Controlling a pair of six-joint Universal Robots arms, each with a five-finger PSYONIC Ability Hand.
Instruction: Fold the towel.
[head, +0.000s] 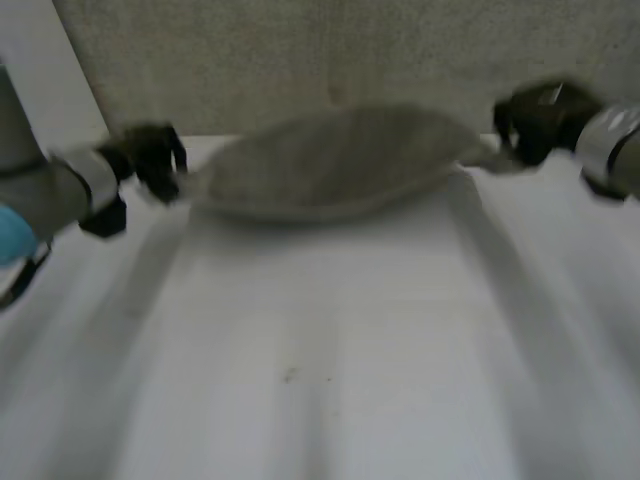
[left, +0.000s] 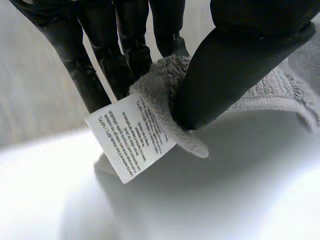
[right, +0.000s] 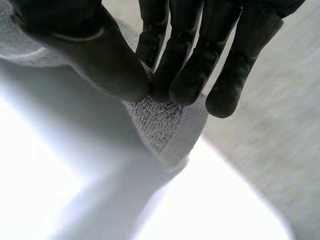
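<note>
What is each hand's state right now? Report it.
Left hand: shut, pinching the towel at its labelled corner.
Right hand: shut, pinching another towel corner.

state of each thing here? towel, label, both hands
towel: unfolded, stretched between the two hands, middle sagging
left hand: shut on the towel, thumb and fingers pinching the corner that bears the label
right hand: shut on the towel, thumb and fingers pinching the other corner
care label: hanging loose from the pinched corner, print side showing
</note>
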